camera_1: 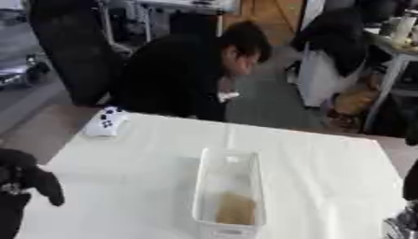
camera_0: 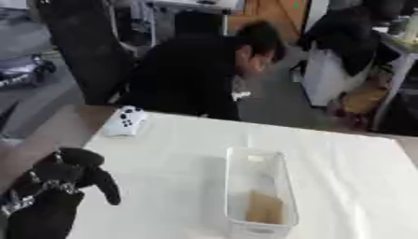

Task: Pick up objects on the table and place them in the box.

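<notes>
One thing only lies loose on the white cloth [camera_0: 343,158] that I can see: a white controller [camera_0: 125,122] with dark buttons near the far left corner, well apart from the clear box [camera_0: 260,191], which stands lengthwise at mid-table and holds something tan at its near end. My left hand [camera_0: 69,179] hangs at the lower left with fingers curled downward and nothing in them, placed, I judge, for a reach toward the controller. Of my right hand [camera_1: 404,219] only a dark and silver sliver shows at the right eye view's lower right edge, so I cannot tell its fingers.
</notes>
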You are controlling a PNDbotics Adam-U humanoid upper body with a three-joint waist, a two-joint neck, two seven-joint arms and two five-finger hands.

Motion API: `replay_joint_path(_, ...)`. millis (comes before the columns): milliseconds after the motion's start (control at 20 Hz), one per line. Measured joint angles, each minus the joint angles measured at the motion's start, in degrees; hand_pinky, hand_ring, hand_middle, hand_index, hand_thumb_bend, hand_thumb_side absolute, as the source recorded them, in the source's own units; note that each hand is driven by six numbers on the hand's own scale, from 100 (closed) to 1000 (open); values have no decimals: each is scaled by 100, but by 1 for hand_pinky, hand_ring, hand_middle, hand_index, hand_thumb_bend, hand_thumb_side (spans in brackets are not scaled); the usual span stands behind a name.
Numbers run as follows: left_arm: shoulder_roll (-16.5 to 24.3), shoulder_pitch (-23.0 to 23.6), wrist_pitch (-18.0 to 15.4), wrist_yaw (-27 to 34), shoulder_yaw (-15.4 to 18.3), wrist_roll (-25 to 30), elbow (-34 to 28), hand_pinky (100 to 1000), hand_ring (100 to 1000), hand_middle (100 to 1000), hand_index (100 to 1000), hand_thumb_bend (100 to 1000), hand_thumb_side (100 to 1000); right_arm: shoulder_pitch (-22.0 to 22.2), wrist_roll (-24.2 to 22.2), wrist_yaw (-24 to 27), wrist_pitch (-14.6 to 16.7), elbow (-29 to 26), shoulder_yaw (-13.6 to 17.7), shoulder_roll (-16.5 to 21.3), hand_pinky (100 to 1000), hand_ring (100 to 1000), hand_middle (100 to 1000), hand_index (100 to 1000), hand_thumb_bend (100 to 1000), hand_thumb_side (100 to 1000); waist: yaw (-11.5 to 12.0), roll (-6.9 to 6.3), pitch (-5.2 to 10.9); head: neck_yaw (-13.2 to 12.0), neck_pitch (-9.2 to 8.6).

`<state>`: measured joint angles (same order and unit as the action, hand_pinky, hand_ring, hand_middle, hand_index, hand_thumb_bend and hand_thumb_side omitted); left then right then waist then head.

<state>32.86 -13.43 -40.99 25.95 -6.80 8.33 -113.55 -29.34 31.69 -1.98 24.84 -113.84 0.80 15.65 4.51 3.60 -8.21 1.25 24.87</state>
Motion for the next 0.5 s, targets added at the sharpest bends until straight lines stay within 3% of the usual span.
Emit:
replay_joint_path(250,-2,16,34,27,0,13,0,429,595,754,788,479,712,-5,-36,1,29,0,-1,0,100,248,369,482,107,1000,-17,-17,0,297,227)
replay_joint_path(400,-2,17,36,28,0,13,0,428,595,755,788,475,717,-5,-183,-41,23,0,-35,1,100,250,370,481,248,1000,-18,-30,0,446,252)
replay_joint_path(500,-2,18,44,28,0,14,0,428,595,755,788,474,718,-5,-425,-126,-14,0,-60,2,100,250,371,482,282,1000,-20,-30,0,533,252)
